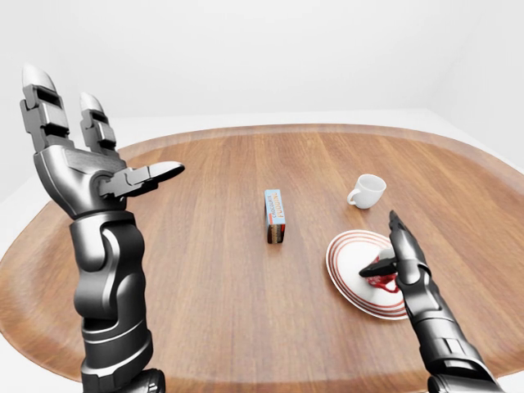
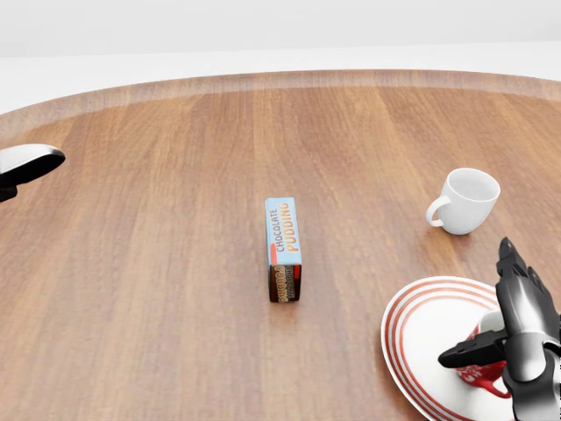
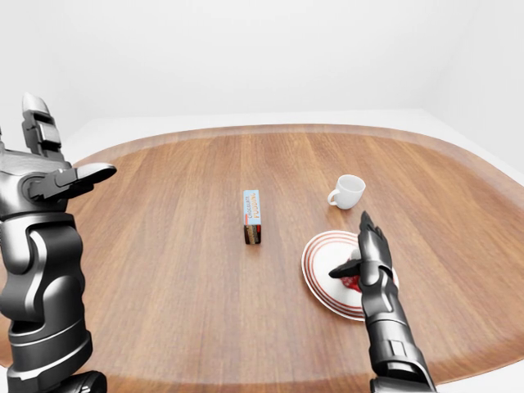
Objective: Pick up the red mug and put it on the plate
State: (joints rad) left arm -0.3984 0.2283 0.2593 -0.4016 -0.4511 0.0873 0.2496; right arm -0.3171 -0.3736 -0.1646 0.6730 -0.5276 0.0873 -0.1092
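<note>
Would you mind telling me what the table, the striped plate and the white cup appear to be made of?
Table: looks like polished wood, with visible grain and a soft sheen. Plate: probably glazed ceramic, smooth white with red rings. White cup: likely glazed ceramic too, plain, glossy and thick-walled. These are renders, so the looks are only suggestive.

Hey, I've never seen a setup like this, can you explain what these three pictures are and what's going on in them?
It is a simulated humanoid robot, seen through three cameras on its own head, looking out over its arms. On the round wooden table lie a chocolate pudding box, a white mug and a striped plate. The red mug stands on that plate. The right robot hand is open beside it, fingers spread, holding nothing. The left robot hand is raised, open and empty.
</note>
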